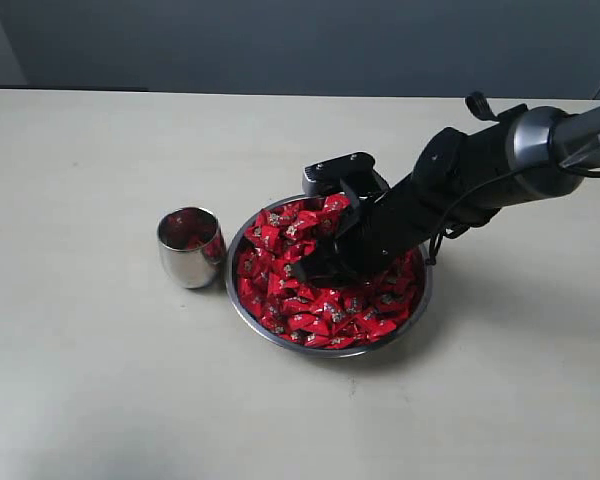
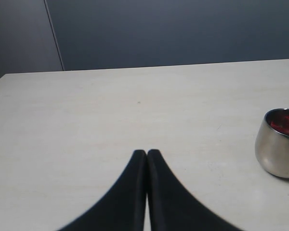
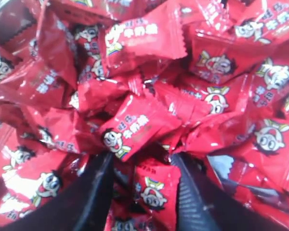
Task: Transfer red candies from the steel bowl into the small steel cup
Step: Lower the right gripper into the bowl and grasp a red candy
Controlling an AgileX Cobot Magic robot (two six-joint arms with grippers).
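The steel bowl (image 1: 243,312) sits mid-table, heaped with red candies (image 1: 315,305). My right gripper (image 1: 322,262) is sunk into the heap from the right. In the right wrist view its fingers (image 3: 97,192) are spread apart among the wrappers, the gripper (image 3: 142,161) open, with one red candy (image 3: 153,192) lying loose between them. The small steel cup (image 1: 190,250) stands upright just left of the bowl with some red candies (image 2: 285,122) inside. My left gripper (image 2: 147,152) is shut on nothing, well above bare table, the cup (image 2: 278,147) off to one side of it.
The pale table (image 1: 90,380) spreads wide around the bowl and cup. A dark wall (image 1: 300,40) runs behind the far edge. The right arm (image 1: 500,160) reaches in from the right. The left arm does not show in the exterior view.
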